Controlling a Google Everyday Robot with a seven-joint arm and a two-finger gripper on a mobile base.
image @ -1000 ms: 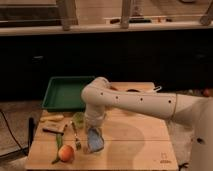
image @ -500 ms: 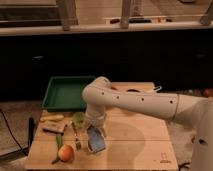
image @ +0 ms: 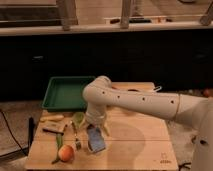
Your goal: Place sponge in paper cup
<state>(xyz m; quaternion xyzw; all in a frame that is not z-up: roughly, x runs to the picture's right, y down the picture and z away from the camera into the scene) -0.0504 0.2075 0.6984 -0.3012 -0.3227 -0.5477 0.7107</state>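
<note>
Dimly lit room with a dark wall panel behind and a pale ledge with upright window frames above. A rectangular wooden counter point(image: 137, 145) with a smooth, light grain fills the foreground. A shallow green tray point(image: 65, 94), rectangular with raised walls and a plastic look, sits at the back-left corner.

The robot arm point(image: 145, 102), a smooth white tube with rounded joints, reaches in from the right edge, bends at a bulbous elbow beside the tray and turns downward. The gripper point(image: 97, 129) hangs left of the counter's centre, towards the front edge. Its pale fingers point(image: 105, 130) are spread wide and do not clamp anything. The sponge point(image: 96, 140), a flat, soft-looking, light-blue rectangle, lies tilted just below the fingers with its upper end at the fingertips. Whether that end touches them cannot be told.

Along the left edge, from back to front:
- a pale yellow elongated item point(image: 52, 118)
- a flat brown bar point(image: 54, 129)
- a slim green pod point(image: 59, 143)
- a round orange fruit point(image: 65, 153) near the front-left corner

A pale green rounded object point(image: 78, 119) rests between the yellow item and the gripper, just beside the gripper.
</note>
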